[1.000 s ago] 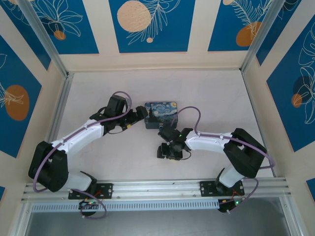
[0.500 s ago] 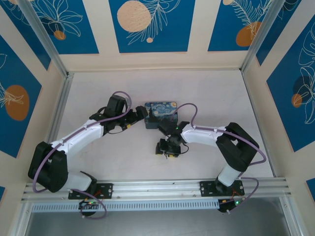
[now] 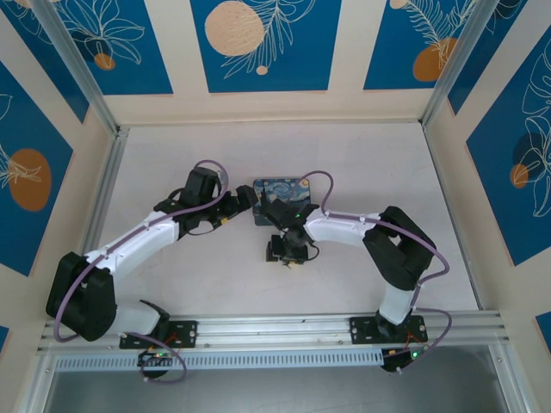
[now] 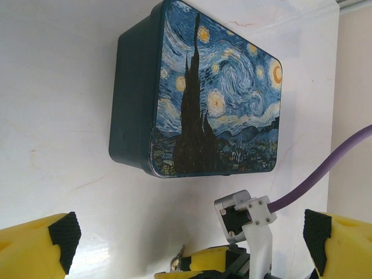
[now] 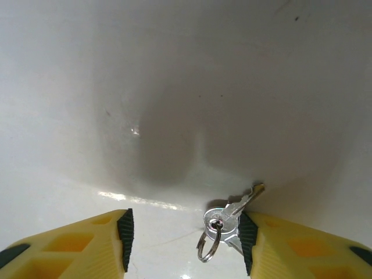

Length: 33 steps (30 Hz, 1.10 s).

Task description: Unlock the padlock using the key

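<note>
My right end effector (image 5: pixel 186 232) sits low on the white tabletop (image 5: pixel 174 70), just nearside of the square blue night-sky tin (image 4: pixel 215 99), half spread around the tiny silvery metal key (image 5: pixel 229 216), which touches one pad (image 5: pixel 247 238). Key pickup, I reckon. Left end effector (image 4: pixel 190 235) hangs wide open beside the tin. Next I'd pinch the key's head squarely, leaving the blade sticking out free.

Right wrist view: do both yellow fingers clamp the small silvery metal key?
No, the silvery key lies beside one finger, a wide gap from the other.
</note>
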Tool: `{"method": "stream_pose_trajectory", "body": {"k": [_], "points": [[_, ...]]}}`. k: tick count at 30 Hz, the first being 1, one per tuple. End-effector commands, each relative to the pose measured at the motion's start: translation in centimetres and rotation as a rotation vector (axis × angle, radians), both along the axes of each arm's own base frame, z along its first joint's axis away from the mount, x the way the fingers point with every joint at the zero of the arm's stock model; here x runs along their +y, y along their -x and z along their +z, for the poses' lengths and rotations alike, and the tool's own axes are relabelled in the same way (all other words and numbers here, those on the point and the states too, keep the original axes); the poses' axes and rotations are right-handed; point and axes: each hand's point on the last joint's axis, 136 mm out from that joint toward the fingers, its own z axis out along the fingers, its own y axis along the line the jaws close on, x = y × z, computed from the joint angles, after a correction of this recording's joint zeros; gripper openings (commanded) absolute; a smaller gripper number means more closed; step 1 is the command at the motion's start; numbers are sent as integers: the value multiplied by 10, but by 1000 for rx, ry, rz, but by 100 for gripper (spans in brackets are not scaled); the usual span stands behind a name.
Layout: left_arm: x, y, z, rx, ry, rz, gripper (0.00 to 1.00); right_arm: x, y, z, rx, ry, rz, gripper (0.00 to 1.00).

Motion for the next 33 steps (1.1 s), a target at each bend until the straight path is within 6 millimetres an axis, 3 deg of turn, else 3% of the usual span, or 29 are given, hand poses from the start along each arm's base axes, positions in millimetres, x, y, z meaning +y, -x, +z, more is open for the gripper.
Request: {"method": "stream_pose_trajectory", "body": {"k": [1,9,19,23,33], "points": [[-1,3,5,-24,10,-25,100,-16,2,-14,-18,155,10,52],[2,4,6,-26,9,-19,100,-20,15,-35,-11,305,34,39],[2,3,7,-25,9,-16,100,-16,28,-40,-4,276,71,1],[2,3,6,-22,5,-15,100,-14,30,-34,-28,210,85,0],[3,7,0,-13,8,-16,100,-8,28,7,-153,-55,142,0]]}}
